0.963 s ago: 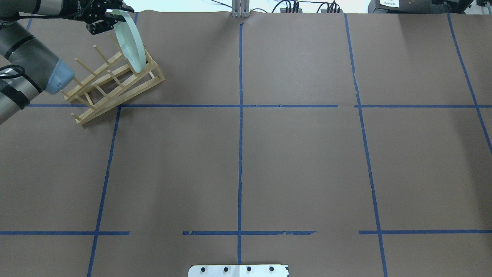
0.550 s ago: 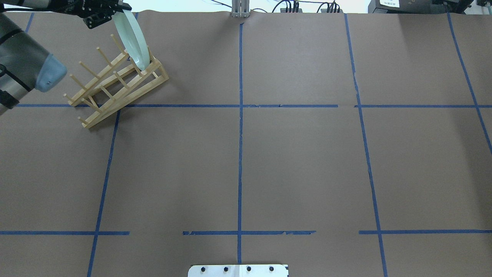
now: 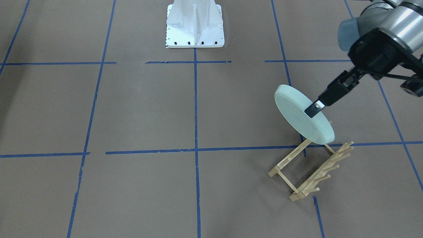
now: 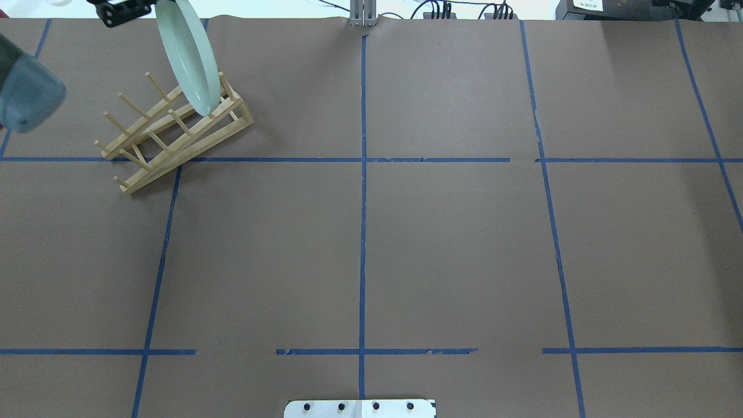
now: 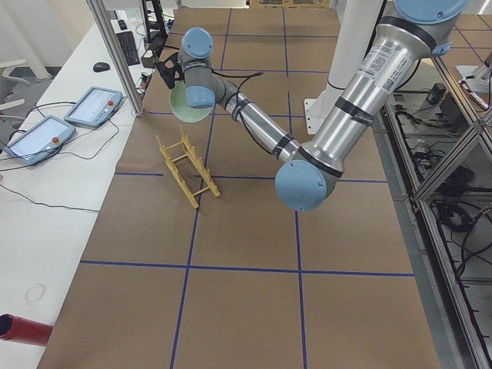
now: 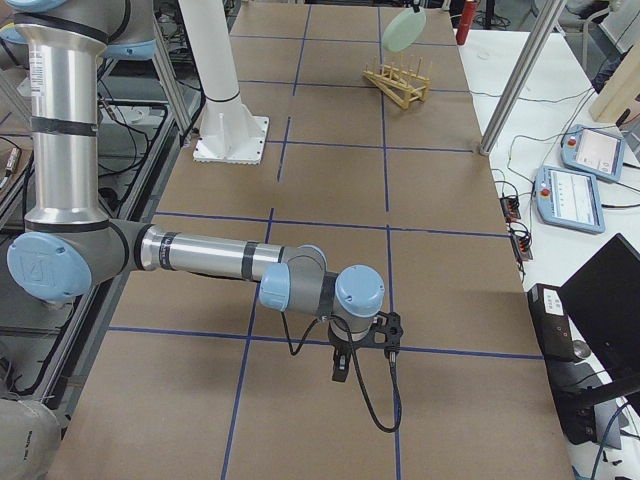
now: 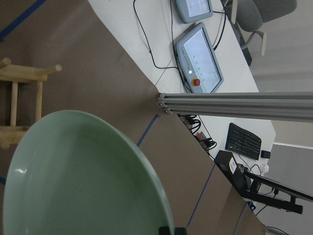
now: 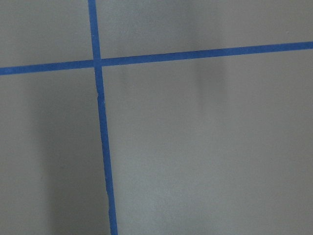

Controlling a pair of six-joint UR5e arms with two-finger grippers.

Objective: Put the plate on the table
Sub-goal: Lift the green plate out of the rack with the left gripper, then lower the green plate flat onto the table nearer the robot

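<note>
The left claw point(image 3: 316, 108) is clamped on the rim of the plate point(image 3: 299, 114), one dark finger point(image 3: 325, 97) lying across the pale green face in the front-facing view, right of centre. The plate hangs tilted in the air above the upper end of the wooden rack point(image 3: 320, 172). In the front-facing and overhead views its lower edge overlaps the rack's top pegs. The two side views show a gap between them, so it is probably clear of the rack, though I cannot be sure. In the overhead view plate and rack sit in the upper left of the frame. The rack stands on the table point(image 4: 453, 249), across one of the blue tape lines point(image 4: 363, 232). The left wrist view has the plate's glossy inner face filling its lower left, with a corner of the rack at the left edge.

The right claw point(image 6: 341, 366) appears only in the right side view, low over the table at lower centre, pointing down; whether it is wide or narrow I cannot tell. Its wrist camera sees only brown paper and crossing tape.
</note>
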